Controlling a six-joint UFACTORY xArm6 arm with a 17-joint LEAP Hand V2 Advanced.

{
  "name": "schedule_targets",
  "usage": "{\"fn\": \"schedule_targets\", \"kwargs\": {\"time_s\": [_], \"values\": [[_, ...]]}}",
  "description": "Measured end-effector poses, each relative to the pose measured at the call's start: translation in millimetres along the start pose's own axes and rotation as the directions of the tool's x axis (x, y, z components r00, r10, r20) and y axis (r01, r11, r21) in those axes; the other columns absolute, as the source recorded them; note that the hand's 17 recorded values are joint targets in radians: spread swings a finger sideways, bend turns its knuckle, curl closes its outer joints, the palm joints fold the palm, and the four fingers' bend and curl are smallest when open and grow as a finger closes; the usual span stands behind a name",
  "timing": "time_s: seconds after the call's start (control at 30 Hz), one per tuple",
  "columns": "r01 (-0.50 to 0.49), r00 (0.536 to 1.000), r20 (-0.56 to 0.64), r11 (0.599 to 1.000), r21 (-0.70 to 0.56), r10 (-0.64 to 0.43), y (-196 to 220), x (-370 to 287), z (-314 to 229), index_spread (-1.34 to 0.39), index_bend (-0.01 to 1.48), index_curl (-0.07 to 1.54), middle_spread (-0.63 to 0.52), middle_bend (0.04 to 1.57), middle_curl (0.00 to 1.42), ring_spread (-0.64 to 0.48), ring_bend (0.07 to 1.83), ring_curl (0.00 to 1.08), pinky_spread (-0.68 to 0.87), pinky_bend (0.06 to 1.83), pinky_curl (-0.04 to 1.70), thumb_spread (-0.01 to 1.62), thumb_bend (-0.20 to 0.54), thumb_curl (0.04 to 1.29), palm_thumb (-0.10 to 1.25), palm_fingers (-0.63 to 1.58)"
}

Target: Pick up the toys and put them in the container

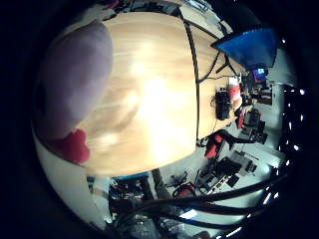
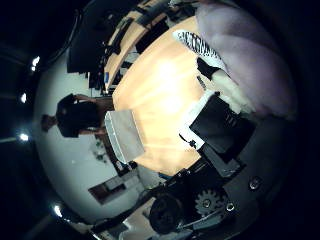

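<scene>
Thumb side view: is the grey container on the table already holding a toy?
No. The grey container sits at the wooden table's edge with an empty inside, while the purple plush toy is close against the palm.

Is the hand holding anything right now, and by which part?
A soft purple toy sits right against the palm, apparently held; where the grip falls on it cannot be told.

My hand [image 2: 220, 135] shows in the thumb-side view as blocky parts: a black rectangular block set in a white bracket, with small black tabs along the white edge. Behind it I see dark grey housing carrying a pale toothed gear and a few round, shiny screw heads. A large black round part sits beside the gear. A white segment lies past the block.
</scene>
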State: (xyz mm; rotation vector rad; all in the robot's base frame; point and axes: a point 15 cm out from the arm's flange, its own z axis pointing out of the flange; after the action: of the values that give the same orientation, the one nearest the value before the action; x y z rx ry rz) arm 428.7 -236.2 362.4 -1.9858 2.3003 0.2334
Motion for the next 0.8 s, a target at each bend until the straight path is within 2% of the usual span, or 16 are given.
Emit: {"fn": "schedule_targets", "kwargs": {"time_s": [0.43,0.8], "values": [[0.245,0.970,0.000,0.968,0.048,-0.245,-8,-163,-27,-0.55,0.21,0.59,-0.42,0.45,0.64,-0.43,1.04,0.43,-0.64,1.09,0.26,0.90,-0.011,0.49,1.22,1.12],[0.423,0.906,-0.005,0.906,0.030,-0.423,34,-311,-19,-0.55,0.20,0.63,-0.42,0.45,0.66,-0.42,1.03,0.43,-0.64,1.07,0.27,0.91,-0.014,0.48,1.21,1.13]]}}
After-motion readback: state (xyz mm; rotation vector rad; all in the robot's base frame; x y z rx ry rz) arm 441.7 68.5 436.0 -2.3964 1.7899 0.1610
